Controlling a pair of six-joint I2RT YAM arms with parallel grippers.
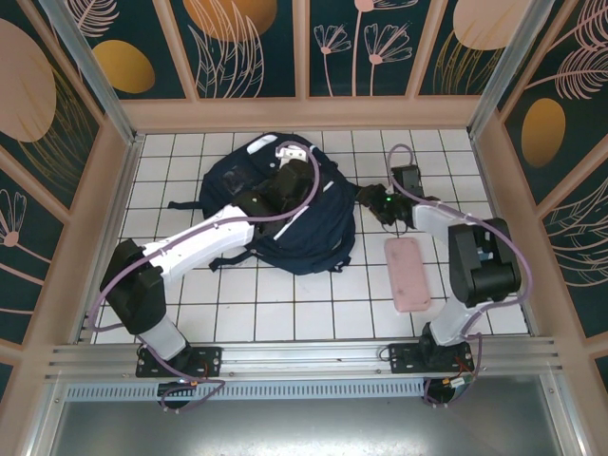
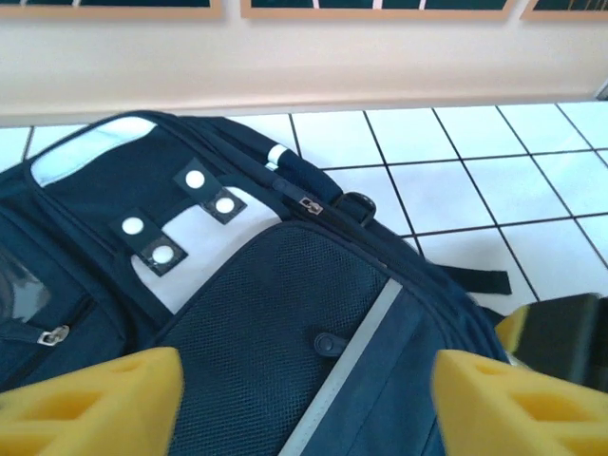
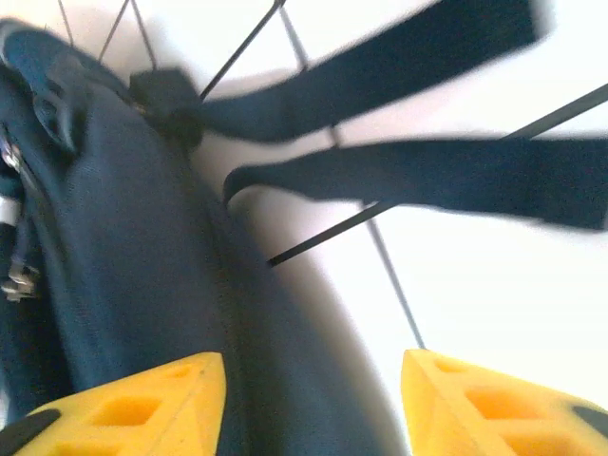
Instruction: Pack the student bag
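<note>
At the bag [image 1: 304, 237], left end effector [image 2: 304, 408] and right end effector [image 3: 313, 399] both gape apart, gripping nothing; one should pin the fabric while the other draws the zip [image 2: 311, 202].

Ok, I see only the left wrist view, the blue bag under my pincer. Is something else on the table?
Observer: Yes, a flat pink rectangular case lies on the white tiles, right of the large navy-blue fabric backpack, not touching it.
Operator: Where is the right pincer?
Observer: The right pincer is at the backpack's right side, jaws apart, one finger over the fabric, the other over tile.
Operator: Any loose straps there?
Observer: Two dark flat straps lie on the tiles beside it.
</note>
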